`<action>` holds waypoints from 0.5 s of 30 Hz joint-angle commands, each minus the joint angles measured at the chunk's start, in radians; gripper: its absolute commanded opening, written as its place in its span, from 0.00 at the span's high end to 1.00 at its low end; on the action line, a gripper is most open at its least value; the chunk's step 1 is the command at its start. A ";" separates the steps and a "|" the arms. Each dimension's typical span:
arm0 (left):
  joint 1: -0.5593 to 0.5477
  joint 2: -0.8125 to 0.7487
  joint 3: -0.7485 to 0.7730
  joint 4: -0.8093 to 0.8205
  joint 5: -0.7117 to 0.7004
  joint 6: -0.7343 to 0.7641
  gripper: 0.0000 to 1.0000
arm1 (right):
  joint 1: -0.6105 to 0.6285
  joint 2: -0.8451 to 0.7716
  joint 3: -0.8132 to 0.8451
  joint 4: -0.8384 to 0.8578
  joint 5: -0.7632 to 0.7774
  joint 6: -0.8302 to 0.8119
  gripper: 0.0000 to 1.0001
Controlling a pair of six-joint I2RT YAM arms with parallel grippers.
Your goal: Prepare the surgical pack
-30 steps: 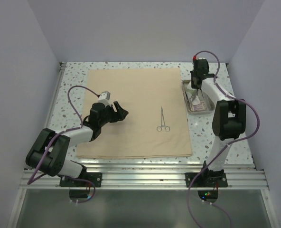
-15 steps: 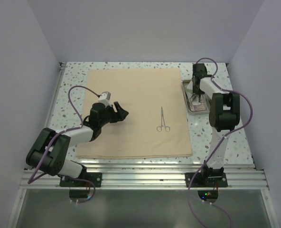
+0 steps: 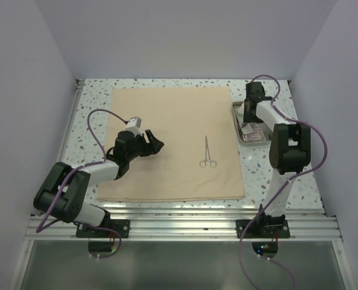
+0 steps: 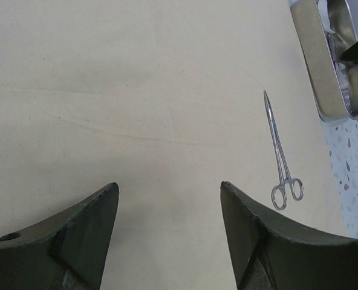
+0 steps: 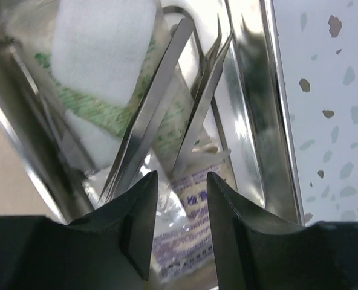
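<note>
The tan cloth [image 3: 173, 142] lies flat as a square sheet on the table. Steel forceps [image 3: 207, 152] lie on its right part, also in the left wrist view [image 4: 280, 154]. My left gripper [image 3: 155, 143] is open and empty, low over the cloth's left part [image 4: 167, 121]. The steel tray [image 3: 238, 130] stands just right of the cloth. My right gripper [image 3: 250, 115] is down inside the tray, jaws part open around nothing, just above printed packets [image 5: 194, 208], steel tweezers [image 5: 167, 109] and a white gauze roll [image 5: 100, 54].
The speckled table [image 3: 94, 115] shows around the cloth. White walls close in the left, right and back. The metal rail [image 3: 179, 226] with both arm bases runs along the near edge.
My right arm has swung its elbow back and lowered the gripper into the tray. The left arm, cloth and forceps have not moved.
</note>
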 commanded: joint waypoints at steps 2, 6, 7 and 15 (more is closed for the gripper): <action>0.006 0.007 0.013 0.038 0.021 -0.006 0.28 | 0.129 -0.192 -0.077 0.013 0.007 0.036 0.57; 0.006 0.002 0.012 0.039 0.024 -0.007 0.28 | 0.245 -0.249 -0.143 0.018 -0.064 0.084 0.56; 0.006 0.004 0.012 0.042 0.024 -0.006 0.28 | 0.261 -0.262 -0.161 0.025 -0.084 0.114 0.56; -0.045 0.091 0.068 0.087 0.134 0.013 0.27 | 0.377 -0.306 -0.330 0.071 -0.230 0.248 0.45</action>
